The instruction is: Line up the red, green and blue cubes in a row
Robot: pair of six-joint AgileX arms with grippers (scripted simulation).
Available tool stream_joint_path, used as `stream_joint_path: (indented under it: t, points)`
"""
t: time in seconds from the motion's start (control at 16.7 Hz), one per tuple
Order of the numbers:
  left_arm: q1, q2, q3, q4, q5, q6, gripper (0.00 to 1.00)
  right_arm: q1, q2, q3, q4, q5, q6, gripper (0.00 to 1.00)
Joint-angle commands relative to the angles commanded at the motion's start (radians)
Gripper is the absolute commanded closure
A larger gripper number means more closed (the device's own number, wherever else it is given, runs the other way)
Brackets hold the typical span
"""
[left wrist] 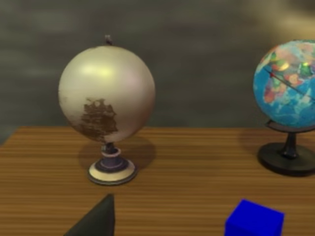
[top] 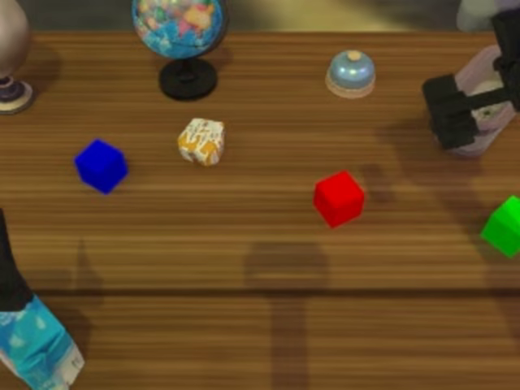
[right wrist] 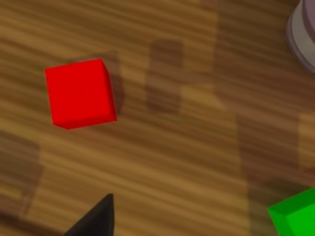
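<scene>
Working with the right tool, raised over the far right part of the surface; cannot tell whether open or closed, and no sign of anything carried. Nearest to it, just beside and partly under it in the top view, a pale round container. Next out, toward the near edge from the tool and close to the surface's right border, the green cube. Farther off, toward the middle, the red cube, also plain in the right wrist view, well apart from the green one. Farthest from this tool, across the surface, the blue cube, well apart from both others.

Judging progress: nothing lined up yet. Three cubes scattered, none touching, none sharing a line; all three placements seemingly left to do.

Around them: a silver bell between the tool and a coloured globe; a white cube with orange pattern between red and blue, likely in the way of a row laid straight across. Beyond the blue cube, a pale globe and a blue tissue pack. Parked by that pack, the left tool; cannot tell its state either.
</scene>
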Motion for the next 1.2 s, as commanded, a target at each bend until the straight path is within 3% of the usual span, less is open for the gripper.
stream_joint_path:
  t: [0.3, 0.6, 1.2]
  points:
    - [0.0, 0.0, 0.0, 0.0, 0.0, 0.0, 0.0, 0.104, 0.485, 0.42, -0.275, 0.0, 0.005, 0.0]
    - [0.0, 0.0, 0.0, 0.0, 0.0, 0.0, 0.0, 0.175, 0.774, 0.73, -0.44, -0.002, 0.01, 0.0]
    - [0.0, 0.0, 0.0, 0.0, 0.0, 0.0, 0.0, 0.191, 0.86, 0.801, -0.464, -0.002, 0.009, 0.0]
